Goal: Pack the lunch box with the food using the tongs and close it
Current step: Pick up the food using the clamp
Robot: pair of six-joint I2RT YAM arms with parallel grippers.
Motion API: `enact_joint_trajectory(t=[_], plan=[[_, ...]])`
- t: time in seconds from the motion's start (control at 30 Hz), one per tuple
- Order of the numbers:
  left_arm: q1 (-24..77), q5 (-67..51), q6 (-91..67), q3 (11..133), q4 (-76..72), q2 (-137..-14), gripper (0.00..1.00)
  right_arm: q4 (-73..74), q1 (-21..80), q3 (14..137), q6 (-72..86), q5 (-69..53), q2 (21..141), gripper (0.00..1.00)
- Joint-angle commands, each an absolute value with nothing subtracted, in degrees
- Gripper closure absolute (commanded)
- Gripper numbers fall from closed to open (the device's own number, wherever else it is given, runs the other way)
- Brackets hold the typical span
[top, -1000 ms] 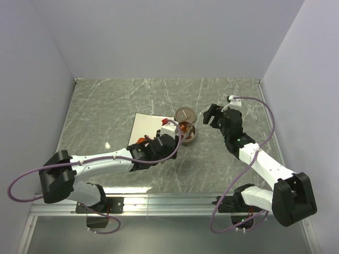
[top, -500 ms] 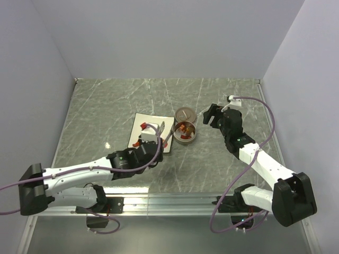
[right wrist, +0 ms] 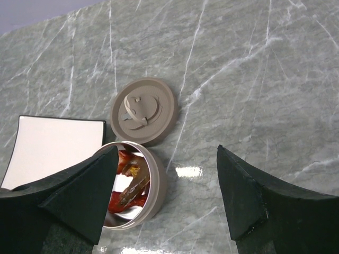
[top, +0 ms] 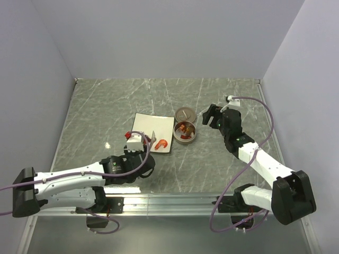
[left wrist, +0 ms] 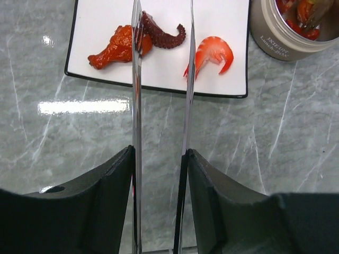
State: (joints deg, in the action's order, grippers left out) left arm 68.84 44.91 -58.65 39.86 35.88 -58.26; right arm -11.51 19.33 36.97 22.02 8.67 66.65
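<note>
My left gripper (left wrist: 159, 153) is shut on the tongs (left wrist: 136, 95), whose two thin arms run forward over the white plate (left wrist: 106, 21). Their tips stand apart. On the plate lie an orange piece of food (left wrist: 114, 47), a dark red tentacle (left wrist: 161, 34) seen between the tong arms, and a shrimp (left wrist: 212, 53) just right of them. The lunch box (top: 186, 132) sits right of the plate with red and brown food (right wrist: 127, 185) inside. Its lid (right wrist: 143, 110) lies flat just behind it. My right gripper (right wrist: 167, 148) hangs open to the right of the lunch box, holding nothing.
The plate (top: 151, 124) lies near the middle of the grey marble table (top: 95, 116), its right edge close to the lunch box. Side and back walls enclose the table. A metal rail (top: 169, 203) runs along the near edge.
My left arm has drawn back and to the left from the lunch box, carrying the tongs to the plate's near edge. The right arm has hardly moved.
</note>
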Motion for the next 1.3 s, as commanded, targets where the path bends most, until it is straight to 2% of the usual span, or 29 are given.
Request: enact_joint_trajectory(t=[0.0,0.3,0.7,0.97,1.27], plan=[[70.05,47.37,-62.93,40.52,39.98,-56.60,0.50,-13.01,18.90,38.67,21.88,8.44,66.62,0.18],[73.56,51.42,-73.74,44.91,54.22,-58.71,0.50,-13.01,18.81,38.85,21.88,8.17,66.97,0.18],[77.96,55.63,-79.35,46.84,58.79,-59.15,0.50,-13.01,18.90,38.94,21.88,8.09,66.97,0.18],[82.35,62.04,-87.44,50.44,66.87,-62.22,0.50,-13.10,18.90,39.02,21.88,7.91,67.59,0.18],[82.71,58.80,-100.81,49.84,78.31,-64.08,0.48,-13.10,18.90,39.11,21.88,7.56,67.76,0.18]])
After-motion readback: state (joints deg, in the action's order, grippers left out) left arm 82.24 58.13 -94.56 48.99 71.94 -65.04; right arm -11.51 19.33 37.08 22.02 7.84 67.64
